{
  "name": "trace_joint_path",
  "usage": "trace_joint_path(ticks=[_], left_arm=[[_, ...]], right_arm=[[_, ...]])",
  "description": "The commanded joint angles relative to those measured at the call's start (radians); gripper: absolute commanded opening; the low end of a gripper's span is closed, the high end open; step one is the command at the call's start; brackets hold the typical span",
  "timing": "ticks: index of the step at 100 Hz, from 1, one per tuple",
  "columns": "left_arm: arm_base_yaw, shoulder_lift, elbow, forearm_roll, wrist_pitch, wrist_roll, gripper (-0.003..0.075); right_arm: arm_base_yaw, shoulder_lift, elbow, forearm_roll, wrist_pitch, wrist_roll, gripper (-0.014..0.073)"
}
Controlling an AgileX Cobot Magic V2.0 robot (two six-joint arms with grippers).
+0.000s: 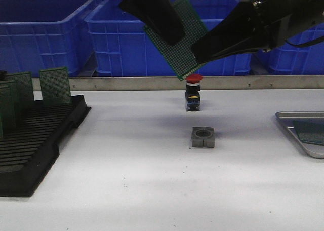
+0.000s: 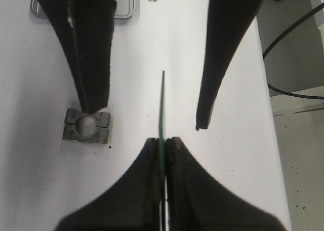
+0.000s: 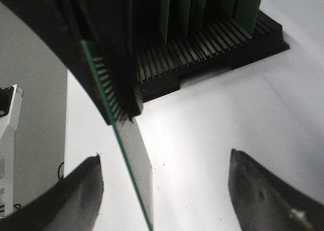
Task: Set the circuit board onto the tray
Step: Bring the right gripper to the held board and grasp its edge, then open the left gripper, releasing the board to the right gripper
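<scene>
- The circuit board [image 1: 183, 43] is being held high above the middle of the table, tilted on a diagonal, well clear of the white surface [image 1: 152, 180].
- It is being pinched at its upper part by the left gripper [image 2: 163, 145], whose jaws are closed tight on the board's edge (the left wrist view shows the thin green edge standing straight out between the pads).
- The right gripper [image 3: 164, 183] is being brought up around the board's lower end with its jaws spread wide; in the right wrist view the board is lying between the two fingers, closer to one of them, and no contact is being made yet.
- A handover appears to be in progress, and it is best done by centring the board between the open fingers before they are closed, with the left grip released only after the right one is judged firm.
- Straight below, a red-capped push button [image 1: 193, 92] and a grey metal block [image 1: 203, 137] are standing on the table, so a slip is to be avoided.
- The tray [image 1: 296, 138] is waiting at the far right edge, well apart from the board (something flat and dark green is already lying in it).
- The black slotted rack [image 1: 35, 140] of upright boards is sitting at the left.
</scene>
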Motion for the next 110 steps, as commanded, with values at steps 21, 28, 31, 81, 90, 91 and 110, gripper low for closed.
trace_joint_path(ticks=[21,28,31,81,90,91,110], left_arm=[[-0.006,-0.058,-0.024,-0.052,0.037,-0.01,-0.0018],[-0.006,-0.058,-0.024,-0.052,0.037,-0.01,-0.0018],[-0.006,-0.058,-0.024,-0.052,0.037,-0.01,-0.0018],[-0.006,-0.058,-0.024,-0.052,0.037,-0.01,0.0462],[-0.006,-0.058,-0.024,-0.052,0.037,-0.01,0.0535],[-0.006,-0.058,-0.024,-0.052,0.037,-0.01,0.0536],[-0.006,-0.058,-0.024,-0.052,0.037,-0.01,0.0536]], right_arm=[[0.029,-0.037,-0.027,0.058,0.05,-0.015,0.0187],[0.029,-0.037,-0.027,0.058,0.046,-0.015,0.0092],[0.029,-0.037,-0.027,0.058,0.046,-0.015,0.0055],[0.028,-0.037,-0.027,0.058,0.028,-0.015,-0.0065],[0.017,-0.038,-0.027,0.047,0.027,-0.015,-0.0065],[0.016,-0.039,-0.027,0.044,0.027,-0.015,-0.0065],[-0.046,-0.074,-0.027,-0.044,0.028,0.037,-0.0065]])
